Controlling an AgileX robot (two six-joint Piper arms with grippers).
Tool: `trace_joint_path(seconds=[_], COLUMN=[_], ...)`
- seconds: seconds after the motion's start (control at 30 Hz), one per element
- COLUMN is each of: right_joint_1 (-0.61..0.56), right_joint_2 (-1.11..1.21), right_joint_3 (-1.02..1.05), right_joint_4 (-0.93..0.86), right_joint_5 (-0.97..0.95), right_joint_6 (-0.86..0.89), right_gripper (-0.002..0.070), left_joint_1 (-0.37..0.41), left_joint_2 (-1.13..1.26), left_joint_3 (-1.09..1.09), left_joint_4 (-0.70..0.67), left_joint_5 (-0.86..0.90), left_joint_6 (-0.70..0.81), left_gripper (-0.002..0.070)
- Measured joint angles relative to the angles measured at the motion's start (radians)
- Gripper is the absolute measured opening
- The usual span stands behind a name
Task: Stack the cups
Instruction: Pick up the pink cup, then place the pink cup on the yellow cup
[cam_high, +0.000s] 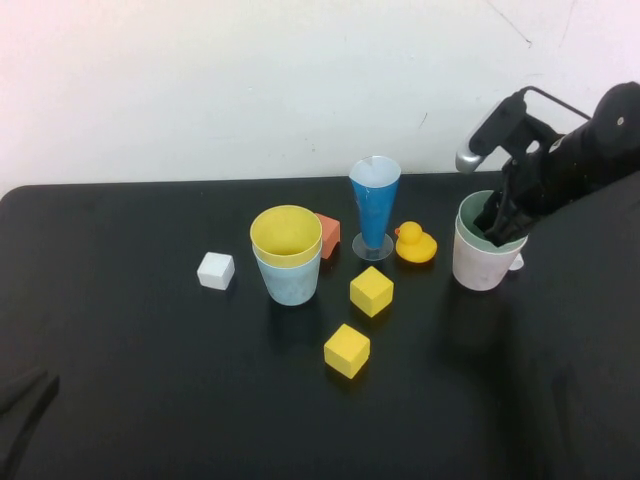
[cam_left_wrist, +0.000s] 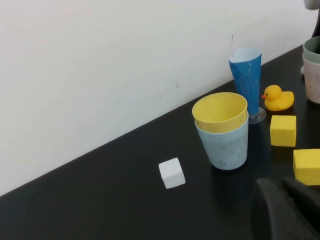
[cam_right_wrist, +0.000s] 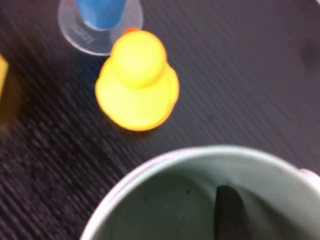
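Note:
The yellow cup (cam_high: 286, 232) sits nested in the light blue cup (cam_high: 291, 280) left of centre; the pair also shows in the left wrist view, yellow (cam_left_wrist: 220, 111) in blue (cam_left_wrist: 226, 148). The mint green cup (cam_high: 476, 215) sits nested in the pale pink cup (cam_high: 482, 265) at the right. My right gripper (cam_high: 497, 228) reaches down into the green cup (cam_right_wrist: 170, 200) and is open, with one finger (cam_right_wrist: 229, 212) inside. My left gripper (cam_high: 25, 400) is shut and empty at the near left edge, well away from the cups; it also shows in the left wrist view (cam_left_wrist: 282, 200).
A tall blue cone glass (cam_high: 374, 205) on a clear foot stands at the back centre, with a yellow duck (cam_high: 414, 244) beside it. An orange block (cam_high: 329, 234) lies behind the yellow cup. Two yellow cubes (cam_high: 371, 291) (cam_high: 347, 350) and a white cube (cam_high: 216, 270) lie nearby.

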Motion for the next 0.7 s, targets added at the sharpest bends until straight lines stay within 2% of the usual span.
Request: trace_joint_path(seconds=[0.13,0.2,0.27,0.33,0.4,0.53,0.7], right_joint_1=[0.0,0.0,0.0,0.0,0.0,0.0,0.036], right_joint_2=[0.019,0.022,0.023,0.012,0.004,-0.023,-0.119], right_joint_3=[0.0,0.0,0.0,0.0,-0.005,-0.048,-0.198], right_joint_4=[0.0,0.0,0.0,0.0,0.0,0.016,0.037], right_joint_5=[-0.022,-0.022,-0.019,-0.006,-0.004,0.051,0.145], right_joint_6=[0.002,0.002,0.002,0.004,0.004,0.004,0.001], right_gripper=[0.0343,0.0316,0.0253,0.0148,0.0081,0.0076,0.0076], left_joint_1=[0.0,0.0,0.0,0.0,0.0,0.0,0.0], left_joint_2=[0.0,0.0,0.0,0.0,0.0,0.0,0.0], left_joint_3=[0.002,0.011,0.026,0.034,0.039,0.039,0.039], left_joint_4=[0.0,0.0,0.0,0.0,0.0,0.0,0.0], left_joint_5=[0.0,0.0,-0.013,-0.029,-0.041,-0.047,-0.051], left_joint_6=[0.0,0.0,0.0,0.0,0.0,0.0,0.0], left_gripper=[-0.0001,-0.0001,-0.0001,-0.0001,-0.0001,-0.0001,-0.0001])
